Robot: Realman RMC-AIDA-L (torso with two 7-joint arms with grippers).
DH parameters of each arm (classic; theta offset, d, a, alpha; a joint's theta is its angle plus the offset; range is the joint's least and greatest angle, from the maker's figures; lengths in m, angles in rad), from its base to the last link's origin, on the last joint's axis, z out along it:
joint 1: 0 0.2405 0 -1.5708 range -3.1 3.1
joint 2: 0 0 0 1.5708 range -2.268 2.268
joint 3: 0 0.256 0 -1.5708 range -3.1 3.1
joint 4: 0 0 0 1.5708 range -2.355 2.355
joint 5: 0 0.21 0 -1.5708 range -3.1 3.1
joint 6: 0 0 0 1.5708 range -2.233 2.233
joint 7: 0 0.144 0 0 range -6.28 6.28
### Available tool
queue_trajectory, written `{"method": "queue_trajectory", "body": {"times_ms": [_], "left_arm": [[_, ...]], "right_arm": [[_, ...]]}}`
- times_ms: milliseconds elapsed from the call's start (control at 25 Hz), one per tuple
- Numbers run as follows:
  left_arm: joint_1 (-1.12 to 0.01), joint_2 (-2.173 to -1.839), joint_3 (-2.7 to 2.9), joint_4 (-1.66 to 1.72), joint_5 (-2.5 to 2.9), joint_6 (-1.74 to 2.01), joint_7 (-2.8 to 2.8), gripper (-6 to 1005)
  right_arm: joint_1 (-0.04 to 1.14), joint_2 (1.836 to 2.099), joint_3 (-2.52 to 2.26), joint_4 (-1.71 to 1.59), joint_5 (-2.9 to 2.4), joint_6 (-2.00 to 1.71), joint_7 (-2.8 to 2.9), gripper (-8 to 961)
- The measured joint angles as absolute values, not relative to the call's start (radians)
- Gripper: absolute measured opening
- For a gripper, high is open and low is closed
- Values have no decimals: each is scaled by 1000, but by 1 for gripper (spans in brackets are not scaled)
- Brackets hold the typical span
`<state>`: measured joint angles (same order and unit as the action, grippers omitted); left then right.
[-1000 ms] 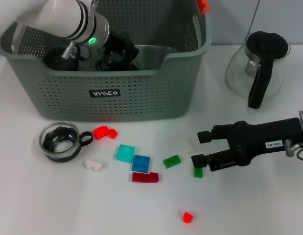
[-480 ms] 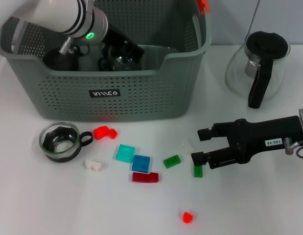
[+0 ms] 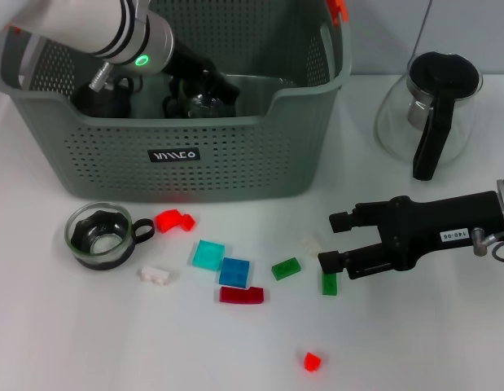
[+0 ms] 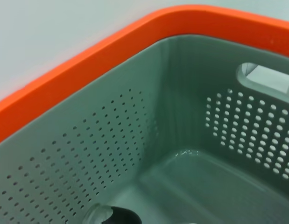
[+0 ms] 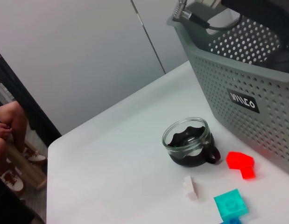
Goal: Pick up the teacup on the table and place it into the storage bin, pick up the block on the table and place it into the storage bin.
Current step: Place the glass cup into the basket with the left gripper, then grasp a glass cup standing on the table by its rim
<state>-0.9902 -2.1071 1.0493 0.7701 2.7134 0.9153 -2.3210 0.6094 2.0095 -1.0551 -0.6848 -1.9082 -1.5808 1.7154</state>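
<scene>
The grey-green storage bin stands at the back left, its inner wall and orange rim filling the left wrist view. My left gripper reaches down inside it, beside a glass cup on the bin floor. A glass teacup with a dark insert sits on the table in front of the bin, also seen as the teacup in the right wrist view. Several small blocks lie scattered: red, teal, blue, green. My right gripper is open, low over the table, between a white block and a dark green block.
A glass teapot with a black handle stands at the back right. More blocks: dark red, white, and a lone red one near the front edge. A seated person's legs show beyond the table's left end.
My left gripper has opened inside the bin. The right gripper has hardly shifted.
</scene>
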Motion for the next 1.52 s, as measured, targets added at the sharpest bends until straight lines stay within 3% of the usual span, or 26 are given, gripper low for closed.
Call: {"method": "queue_trajectory", "body": {"times_ms": [120, 400, 680, 1160, 1520], "left_arm": [[-986, -2112, 1049, 777, 2724, 916, -2323, 864], [-913, -2124, 1032, 979, 2718, 1020, -2347, 864], [-825, -2158, 1013, 1285, 2649, 1208, -2367, 865], [-612, -2090, 691, 1414, 1897, 1776, -1997, 859], [-429, -2105, 681, 1482, 1968, 2030, -1715, 860]], "right_arm": [[609, 2009, -1056, -685, -1908, -1580, 1715, 928], [609, 2009, -1057, -686, -1909, -1580, 1715, 928], [612, 2006, -1054, -685, -1909, -1580, 1715, 928], [611, 1999, -1048, -684, -1910, -1578, 1695, 928], [618, 2014, -1034, -684, -1910, -1561, 1700, 927]]}}
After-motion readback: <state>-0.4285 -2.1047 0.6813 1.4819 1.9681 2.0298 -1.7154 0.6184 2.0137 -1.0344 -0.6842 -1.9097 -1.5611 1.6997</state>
